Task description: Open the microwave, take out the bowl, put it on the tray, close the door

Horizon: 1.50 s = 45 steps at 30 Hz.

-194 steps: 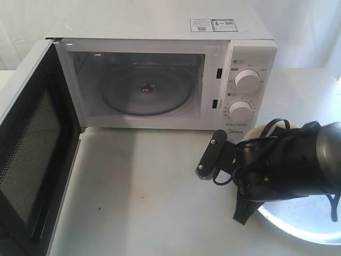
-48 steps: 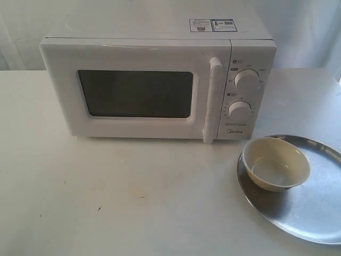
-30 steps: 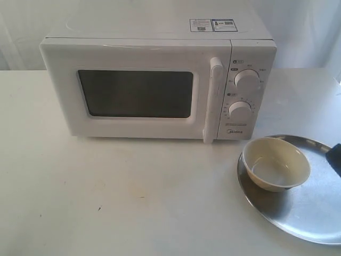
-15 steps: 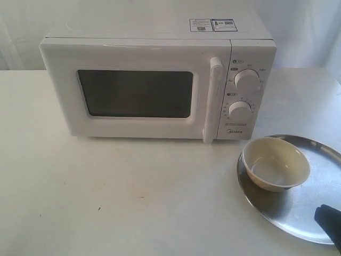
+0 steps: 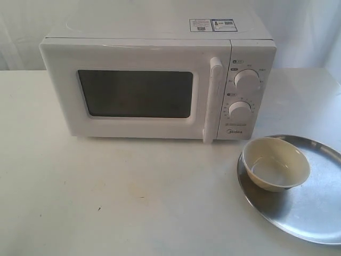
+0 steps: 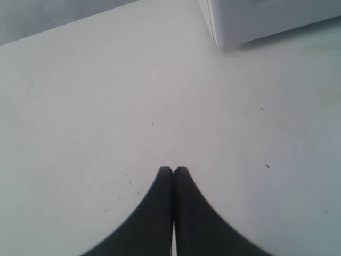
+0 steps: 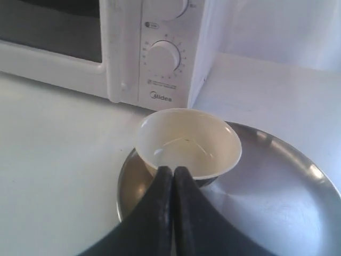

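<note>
1. The right gripper [image 7: 173,169] is seen pressed shut and empty, its tips raised and well back from the bowl [image 7: 187,141]. Were it driven forward and down, the bowl could be nudged across the smooth tray [image 7: 277,213].
2. The bowl is set upright on the tray, off-centre, toward the rim nearest the microwave [image 5: 154,32]. A slide that way could carry it over the low rim onto the worktop [image 5: 133,202].
3. The left gripper [image 6: 173,169] is likewise closed on nothing, over bare worktop, with a corner of the microwave near. A careless sweep could strike the casing.
4. The door [image 5: 136,93] is seen flush with the front. Whether it is latched cannot be told, so it could swing loose if bumped.
5. Counted, near to far: two grippers, one tray, one bowl, one microwave, one door with one handle [image 5: 213,98], two knobs [image 5: 247,80], and two stickers [image 5: 212,24] on top.
</note>
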Each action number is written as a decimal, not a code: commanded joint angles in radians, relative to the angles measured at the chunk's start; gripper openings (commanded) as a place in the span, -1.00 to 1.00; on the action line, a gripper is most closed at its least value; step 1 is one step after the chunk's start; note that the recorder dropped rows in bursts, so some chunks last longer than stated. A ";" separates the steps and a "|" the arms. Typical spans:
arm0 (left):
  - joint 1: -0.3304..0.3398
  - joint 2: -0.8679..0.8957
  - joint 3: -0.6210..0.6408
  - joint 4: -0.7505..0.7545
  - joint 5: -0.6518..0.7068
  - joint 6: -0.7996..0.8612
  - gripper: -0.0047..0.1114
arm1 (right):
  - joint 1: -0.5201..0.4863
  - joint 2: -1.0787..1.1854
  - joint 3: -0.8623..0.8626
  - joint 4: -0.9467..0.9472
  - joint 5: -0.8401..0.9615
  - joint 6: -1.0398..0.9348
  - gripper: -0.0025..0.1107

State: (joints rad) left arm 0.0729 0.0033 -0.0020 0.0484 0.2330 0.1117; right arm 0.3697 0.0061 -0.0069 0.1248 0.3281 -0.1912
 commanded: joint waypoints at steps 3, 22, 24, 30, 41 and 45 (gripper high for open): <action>-0.004 -0.003 0.002 -0.004 -0.001 -0.003 -0.92 | -0.032 -0.006 0.007 -0.044 -0.006 0.091 -0.96; -0.004 -0.003 0.002 -0.004 -0.001 -0.003 -0.92 | -0.129 -0.006 0.007 -0.104 -0.005 0.191 -0.96; -0.004 -0.003 0.002 -0.004 -0.001 -0.003 -0.92 | -0.147 -0.006 0.007 -0.104 -0.005 0.191 -0.96; -0.004 -0.003 0.002 -0.004 -0.001 -0.003 -0.92 | -0.167 -0.006 0.007 -0.100 -0.005 0.191 -0.96; -0.004 -0.003 0.002 -0.004 -0.001 -0.003 -0.92 | -0.167 -0.006 0.007 -0.100 -0.002 0.191 -0.96; -0.004 -0.003 0.002 -0.004 -0.001 -0.003 -0.92 | -0.167 -0.006 0.007 -0.100 -0.002 0.191 -0.96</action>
State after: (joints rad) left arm 0.0729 0.0033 -0.0020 0.0484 0.2330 0.1117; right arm 0.2101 0.0061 -0.0069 0.0246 0.3303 0.0000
